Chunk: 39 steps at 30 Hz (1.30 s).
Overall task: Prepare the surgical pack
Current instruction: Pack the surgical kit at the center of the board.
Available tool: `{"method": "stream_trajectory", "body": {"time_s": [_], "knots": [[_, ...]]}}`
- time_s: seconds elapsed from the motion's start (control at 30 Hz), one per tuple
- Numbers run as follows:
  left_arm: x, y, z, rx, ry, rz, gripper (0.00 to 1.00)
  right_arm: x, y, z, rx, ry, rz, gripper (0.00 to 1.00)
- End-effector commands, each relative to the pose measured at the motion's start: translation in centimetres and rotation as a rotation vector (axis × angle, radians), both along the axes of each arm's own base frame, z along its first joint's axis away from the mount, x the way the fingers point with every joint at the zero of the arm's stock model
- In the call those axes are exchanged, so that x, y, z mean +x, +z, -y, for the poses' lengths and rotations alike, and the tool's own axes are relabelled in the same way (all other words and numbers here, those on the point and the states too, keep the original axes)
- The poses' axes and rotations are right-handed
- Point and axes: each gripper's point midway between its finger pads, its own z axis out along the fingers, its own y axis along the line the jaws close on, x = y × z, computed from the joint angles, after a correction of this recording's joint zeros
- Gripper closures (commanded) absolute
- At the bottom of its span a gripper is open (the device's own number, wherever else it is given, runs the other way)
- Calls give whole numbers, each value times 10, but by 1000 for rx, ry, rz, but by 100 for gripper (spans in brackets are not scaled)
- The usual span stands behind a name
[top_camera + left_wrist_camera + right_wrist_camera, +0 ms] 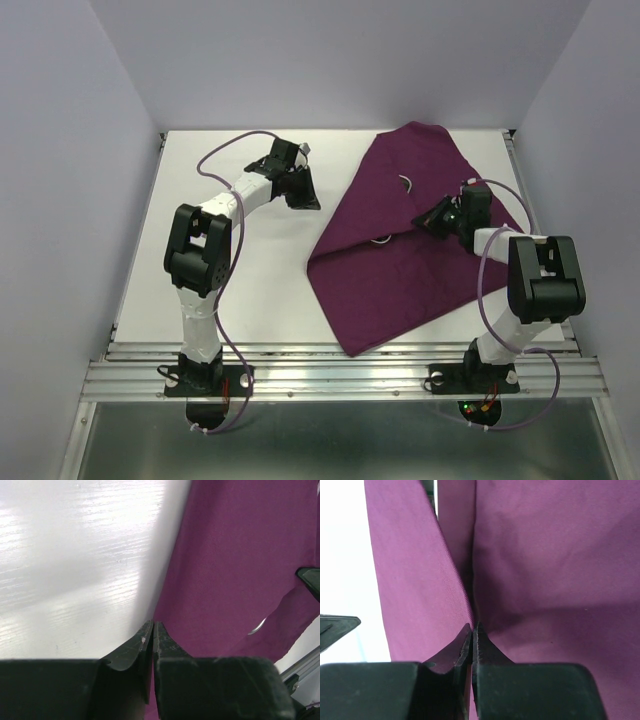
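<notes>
Only wrist views reveal right claw [472, 626] pinching purple cloth [545, 555], left claw [152, 624] closed empty.

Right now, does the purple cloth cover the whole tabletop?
No, the purple cloth lies only on the right side, and the white table shows to its left.

Your cloth [400, 250] is a plain dark purple with no pattern. The table [250, 290] is white with faint grain streaks. Your left gripper [152, 626] and right gripper [472, 626] are black. The arm links [245, 192] mix white and black, the cables [483, 290] are purple, and a metal loop [405, 182] shows silver.
</notes>
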Motion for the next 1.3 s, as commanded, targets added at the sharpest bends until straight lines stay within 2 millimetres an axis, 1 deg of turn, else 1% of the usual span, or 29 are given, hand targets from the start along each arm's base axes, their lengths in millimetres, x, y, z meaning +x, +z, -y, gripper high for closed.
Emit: {"method": "stream_trajectory", "body": {"time_s": [0.0, 0.27, 0.4, 0.53, 0.77, 0.93, 1.17, 1.27], "knots": [[10, 29, 11, -44, -22, 69, 85, -1, -7, 8, -56, -11, -6, 99], [11, 28, 14, -46, -26, 67, 86, -2, -13, 8, -70, 8, -21, 99], [11, 21, 15, -43, -26, 51, 86, -3, -18, 6, -64, 20, -35, 99], [9, 17, 17, -43, -26, 42, 86, -3, -18, 6, -64, 22, -33, 99], [8, 23, 15, -35, -16, 56, 86, -5, -23, 6, -69, 27, -43, 99], [8, 22, 14, -31, -12, 53, 86, -7, -26, 8, -78, 19, -48, 99], [10, 27, 9, -4, 2, 68, 86, -9, -29, 11, -101, 22, -54, 93], [10, 32, 7, 4, 9, 79, 86, -10, -32, 12, -111, 19, -60, 86]]}}
